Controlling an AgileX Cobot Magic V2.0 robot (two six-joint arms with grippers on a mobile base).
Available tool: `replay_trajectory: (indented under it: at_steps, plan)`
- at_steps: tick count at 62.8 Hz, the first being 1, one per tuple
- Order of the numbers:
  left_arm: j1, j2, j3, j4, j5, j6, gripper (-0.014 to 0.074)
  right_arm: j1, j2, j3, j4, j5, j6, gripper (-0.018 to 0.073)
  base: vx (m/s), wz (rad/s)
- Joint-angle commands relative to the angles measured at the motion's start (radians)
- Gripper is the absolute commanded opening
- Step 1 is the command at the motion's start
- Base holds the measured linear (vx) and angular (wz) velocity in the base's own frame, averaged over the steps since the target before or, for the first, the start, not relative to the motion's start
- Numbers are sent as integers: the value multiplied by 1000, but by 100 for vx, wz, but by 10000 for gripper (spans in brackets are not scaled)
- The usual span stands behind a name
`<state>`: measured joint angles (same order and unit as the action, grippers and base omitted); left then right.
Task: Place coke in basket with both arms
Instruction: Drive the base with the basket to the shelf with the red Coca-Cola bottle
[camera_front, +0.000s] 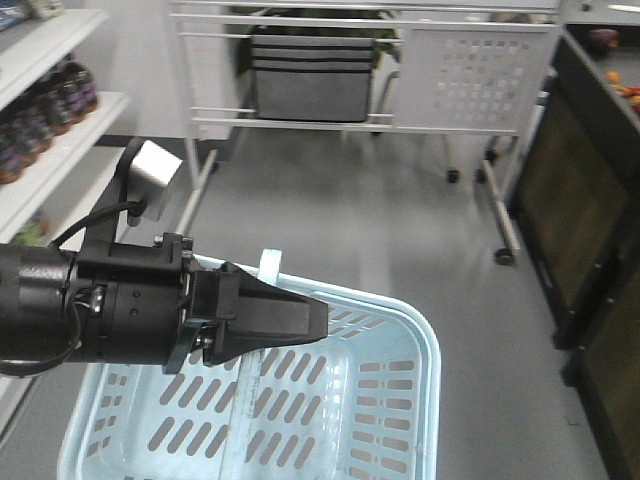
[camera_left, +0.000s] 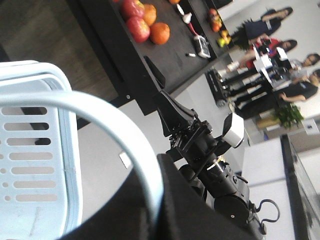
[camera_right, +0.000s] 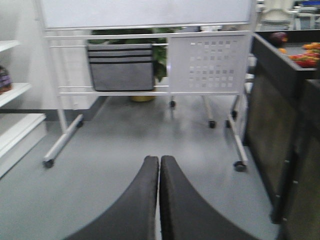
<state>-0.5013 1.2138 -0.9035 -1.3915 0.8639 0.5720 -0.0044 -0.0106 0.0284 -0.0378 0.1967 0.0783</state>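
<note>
Front-facing view: the left claw, a tapered black wedge, reaches in from the left above a light blue basket that fills the lower frame. Its fingers are pressed together. The basket's pale handle rises through them near their roots and looks clamped there, though the arm hides the contact itself. What shows of the basket's inside holds nothing.

Right wrist view: the right claw is clenched on nothing, pointing over grey floor towards a wheeled white stand.

The coke is probably in view. The dark bottles on the left shelf are most likely it.

Handling, as a judgement: a full bottle would be fairly heavy for its size. It is rigid enough to pinch, but thin-walled, smooth, and apt to slip or dent. The best hold is probably across the middle of the body, with the bottle upright and a modest squeeze. The basket is light and will likely swing from its handle, so the bottle should be let go low inside it.
</note>
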Motion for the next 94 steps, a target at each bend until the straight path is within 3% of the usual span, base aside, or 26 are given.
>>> replay_trajectory:
  at_steps: [1,33,94]
  plan:
    - [-7,-29,-28,-78,9,5,-6,-5,-13,8,-7,-72,-10,-6,15,-61]
    - [-7,-29,-28,-78,8,5,-6,-5,-13,8,-7,-75,-10,-6,20,-39]
    - [-7,-29,-28,-78,8,5,-6,-5,-13,8,-7,-72,-10,-6,29,7]
